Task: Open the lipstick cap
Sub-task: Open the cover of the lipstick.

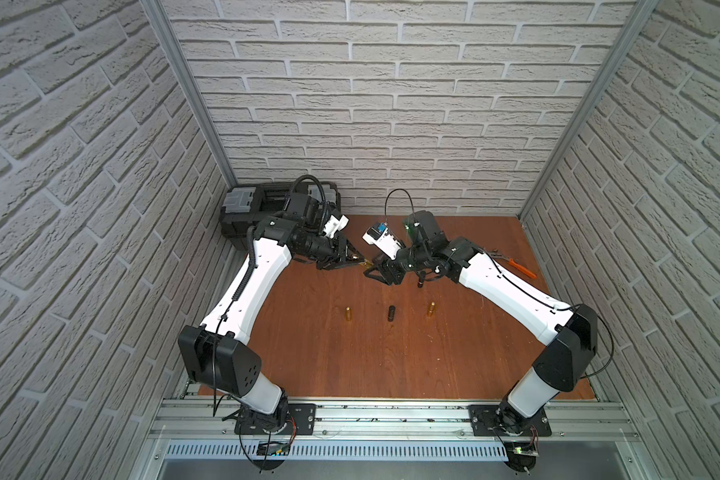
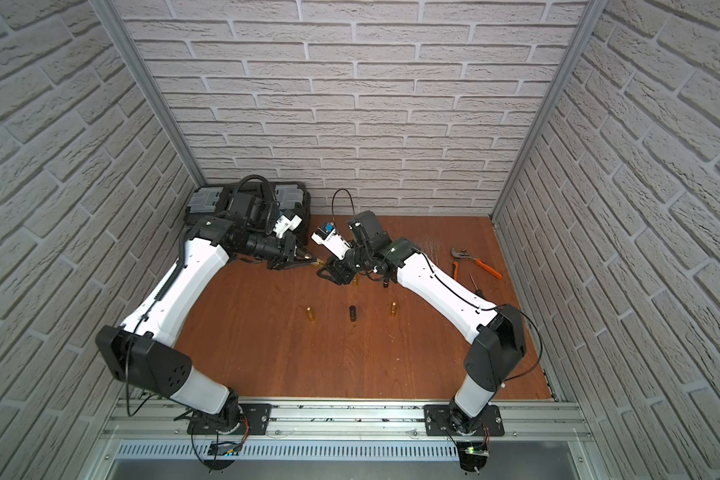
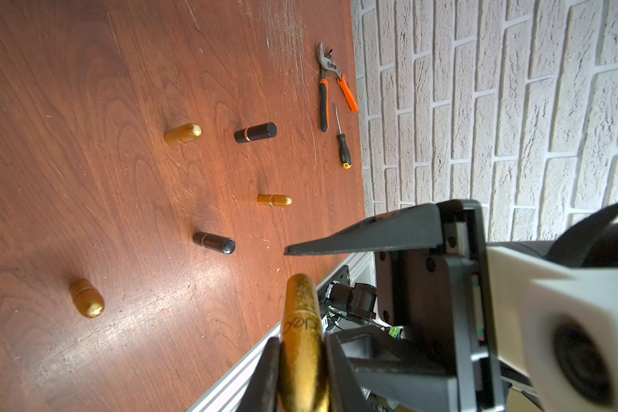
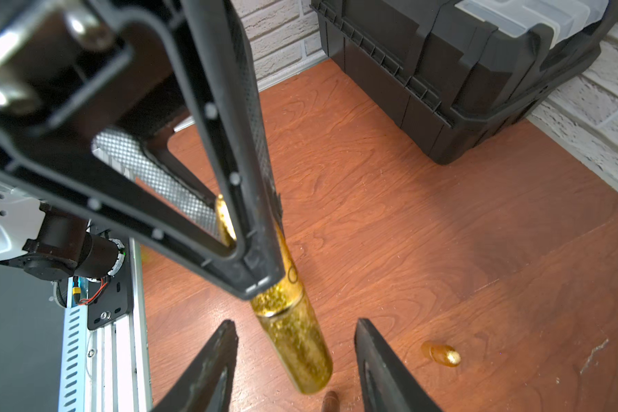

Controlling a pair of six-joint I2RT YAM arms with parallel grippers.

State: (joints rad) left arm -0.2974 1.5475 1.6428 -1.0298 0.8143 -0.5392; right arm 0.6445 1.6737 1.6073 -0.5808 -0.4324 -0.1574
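Note:
A glittery gold lipstick (image 4: 297,349) hangs slanted above the wooden table, and my left gripper (image 3: 302,374) is shut on one end of it. A seam ring runs around the tube just beyond the left fingers (image 4: 243,171). The free end past the seam reaches in between the fingers of my right gripper (image 4: 295,324). That gripper is open, with a gap on each side of the tube. In both top views the two grippers meet nose to nose at mid-table, left gripper (image 1: 359,261) and right gripper (image 1: 371,271), with the lipstick (image 2: 319,262) showing as a gold speck between them.
Other lipsticks stand on the table (image 1: 308,353) nearer the front: gold (image 1: 348,313), black (image 1: 391,313), gold (image 1: 431,308), and a black one (image 1: 420,284) under the right arm. Orange pliers (image 2: 474,259) and a screwdriver (image 2: 474,284) lie at the right. A black toolbox (image 1: 242,216) sits back left.

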